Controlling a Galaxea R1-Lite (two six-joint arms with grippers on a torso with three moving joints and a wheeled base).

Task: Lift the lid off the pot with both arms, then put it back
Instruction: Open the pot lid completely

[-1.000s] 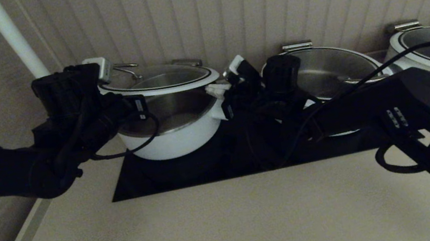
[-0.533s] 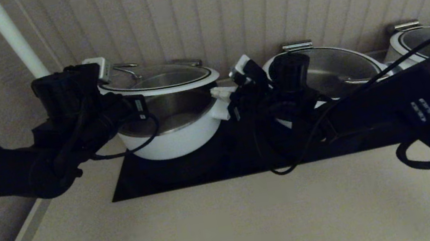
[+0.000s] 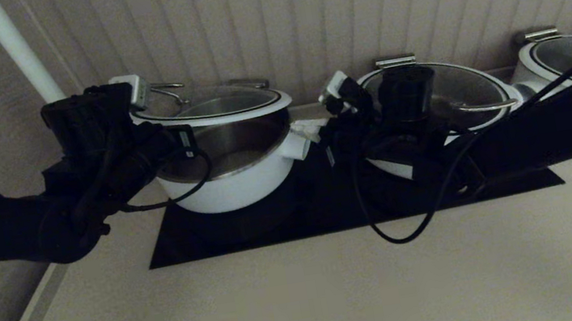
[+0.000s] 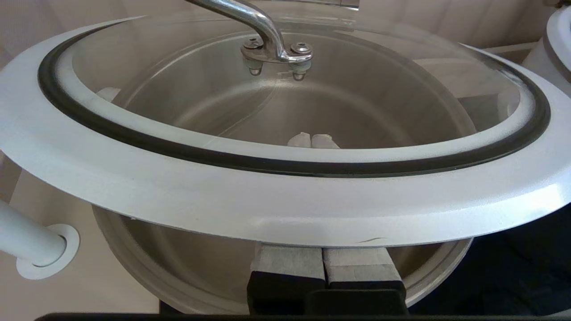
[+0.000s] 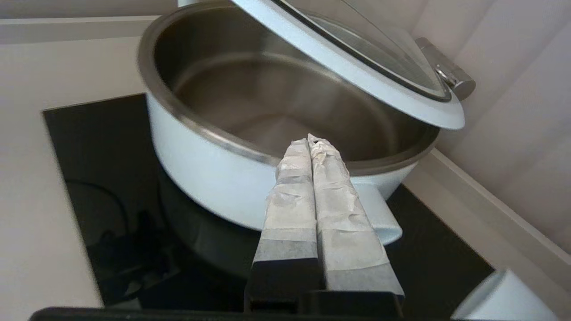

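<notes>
White pot [image 3: 232, 183], steel-grey inside; clear lid [image 3: 211, 106], white rim, black seal. Black cooktop [image 3: 329, 217]. Beige counter [image 3: 308, 300]. Ribbed beige wall [image 3: 324, 5] beyond.

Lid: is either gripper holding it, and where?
Not gripped. The lid rests by its rim on the shut left gripper; the right gripper is shut, empty.

A white pot [image 3: 234, 177] with a smooth enamel-like outside and a brushed steel inside sits on a glossy black cooktop [image 3: 296, 222]. Its lid [image 4: 285, 133] is clear glass in a matt white rim, with a polished metal handle [image 4: 254, 22]. Right gripper fingers [image 5: 312, 187] wear wrinkled pale tape
</notes>
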